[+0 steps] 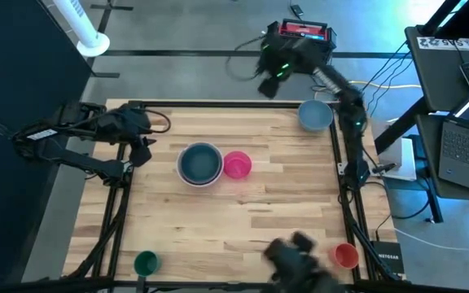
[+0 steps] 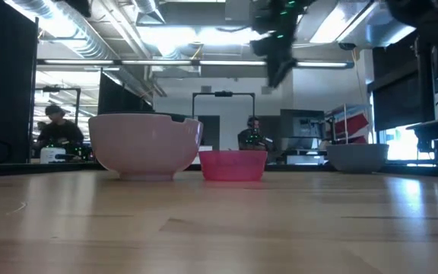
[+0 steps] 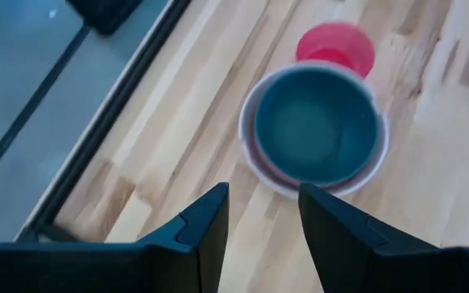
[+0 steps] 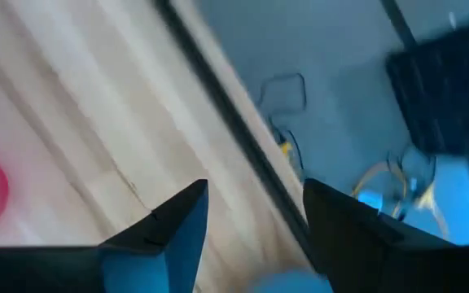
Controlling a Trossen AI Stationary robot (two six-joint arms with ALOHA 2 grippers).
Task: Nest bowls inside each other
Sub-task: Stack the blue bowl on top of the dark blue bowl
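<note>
A stack of nested bowls (image 1: 199, 163) stands mid-table, a dark teal bowl (image 3: 316, 122) inside a pale pink-white one (image 2: 144, 144). A magenta bowl (image 1: 236, 164) rests right beside it on the table. A grey-blue bowl (image 1: 315, 115) sits at the far right corner, a small green bowl (image 1: 146, 263) near left, a small orange-red bowl (image 1: 345, 255) near right. My left gripper (image 3: 263, 191) hovers open at the table's left edge, pointing at the stack. My right gripper (image 1: 265, 85) hangs open, high over the table's far edge, with nothing between its fingers (image 4: 177, 216).
A blurred dark shape (image 1: 300, 256) lies at the near edge beside the orange-red bowl. A black and red box (image 1: 300, 32) with cables sits on the floor beyond the far edge. Laptops (image 1: 462, 138) stand off to the right. Bare wood lies across the table's middle near part.
</note>
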